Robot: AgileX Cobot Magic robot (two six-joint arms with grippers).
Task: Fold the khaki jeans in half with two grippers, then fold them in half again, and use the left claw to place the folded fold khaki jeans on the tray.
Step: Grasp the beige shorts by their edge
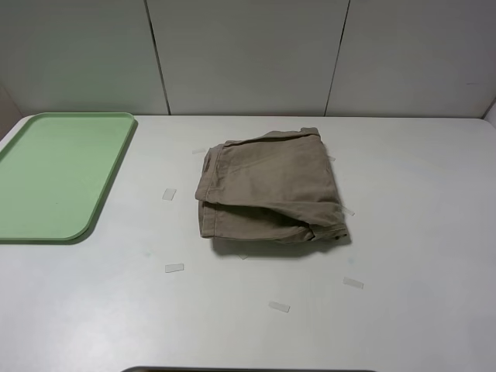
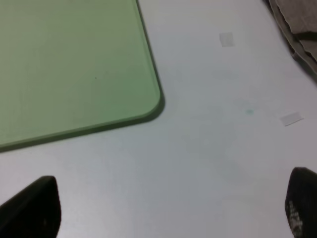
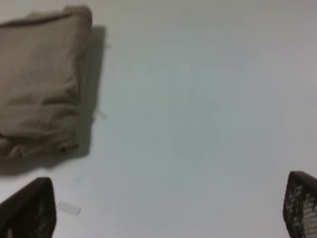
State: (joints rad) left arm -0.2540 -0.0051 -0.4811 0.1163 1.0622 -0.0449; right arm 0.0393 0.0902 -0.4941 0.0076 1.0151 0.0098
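The khaki jeans (image 1: 267, 190) lie folded into a thick square bundle in the middle of the white table. They also show at the edge of the left wrist view (image 2: 299, 25) and in the right wrist view (image 3: 42, 79). The pale-green tray (image 1: 54, 174) lies empty at the far left; its rounded corner shows in the left wrist view (image 2: 74, 64). Neither arm shows in the high view. The left gripper (image 2: 171, 210) is open and empty above bare table between tray and jeans. The right gripper (image 3: 168, 208) is open and empty above bare table beside the jeans.
Several small clear tape pieces lie on the table, such as one (image 1: 169, 194) left of the jeans, one (image 1: 174, 268) in front and one (image 1: 353, 283) at the front right. A grey panelled wall (image 1: 248, 54) stands behind the table.
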